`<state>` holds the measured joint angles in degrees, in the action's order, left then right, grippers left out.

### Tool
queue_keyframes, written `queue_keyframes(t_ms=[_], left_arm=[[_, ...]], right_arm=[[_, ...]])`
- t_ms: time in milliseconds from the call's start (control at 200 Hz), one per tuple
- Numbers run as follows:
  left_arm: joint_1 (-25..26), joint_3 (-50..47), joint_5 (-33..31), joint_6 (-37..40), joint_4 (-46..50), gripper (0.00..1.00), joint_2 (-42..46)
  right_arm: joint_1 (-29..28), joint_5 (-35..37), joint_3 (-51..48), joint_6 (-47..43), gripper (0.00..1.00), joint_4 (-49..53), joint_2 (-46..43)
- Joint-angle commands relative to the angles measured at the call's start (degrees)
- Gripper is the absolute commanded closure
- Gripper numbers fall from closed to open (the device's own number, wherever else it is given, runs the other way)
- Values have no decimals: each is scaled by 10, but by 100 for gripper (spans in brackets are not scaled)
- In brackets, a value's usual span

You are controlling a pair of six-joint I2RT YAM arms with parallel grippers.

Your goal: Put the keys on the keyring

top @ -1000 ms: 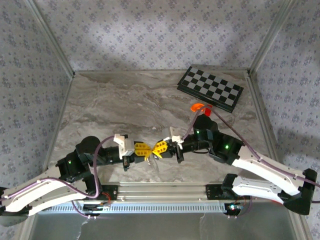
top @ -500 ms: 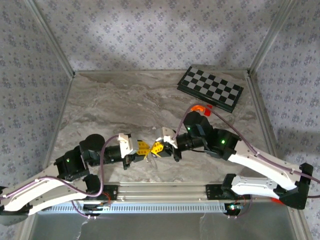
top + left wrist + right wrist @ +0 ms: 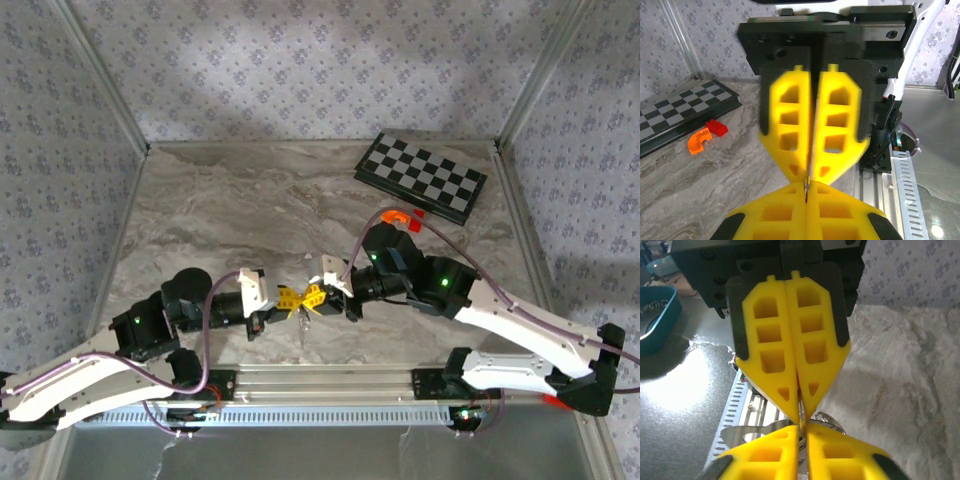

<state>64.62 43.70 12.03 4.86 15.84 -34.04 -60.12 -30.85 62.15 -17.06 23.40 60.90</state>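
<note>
**Two grippers meeting tip to tip on the keyring**

Left gripper [image 3: 296,301] is reaching in from the left, its yellow fingers pressed flat together. A thin sliver of metal is poking out at the tips, so it is pinching the keyring [image 3: 801,415].

Right gripper [image 3: 309,299] is pointing straight back at it from the right, nose to nose. Its fingers are sitting nearly together with a thin dark slit between them. Cannot tell whether it is nipping the ring or only touching it.

The keyring is sitting exactly where the two sets of tips are meeting, raised off the table. Its wire coils are looping out to one side in the right wrist view. A flat silver key [image 3: 752,432] is hanging just beside the ring, close under the fingertips.

The marbled tabletop [image 3: 250,210] is lying bare beneath the pair, near the front rail. A folded chessboard [image 3: 420,178] is resting well apart at the far right corner. An orange curved piece [image 3: 394,214] and a red block [image 3: 417,213] are lying just beside its near edge. A teal tray [image 3: 662,315] is showing beyond the rail.
</note>
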Motion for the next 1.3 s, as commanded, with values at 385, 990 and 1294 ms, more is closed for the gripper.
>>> queue_keyframes(t_ms=[385, 990, 1294], left_arm=[[0, -48, -6, -41, -163, 100, 47], [1, -87, 3, -64, -247, 100, 49], [1, -100, 6, -74, -278, 100, 45]], right_arm=[[5, -12, -79, 72, 70, -141, -61], [9, -25, -111, 111, 61, -190, -52], [10, -27, -122, 119, 75, -212, -56]])
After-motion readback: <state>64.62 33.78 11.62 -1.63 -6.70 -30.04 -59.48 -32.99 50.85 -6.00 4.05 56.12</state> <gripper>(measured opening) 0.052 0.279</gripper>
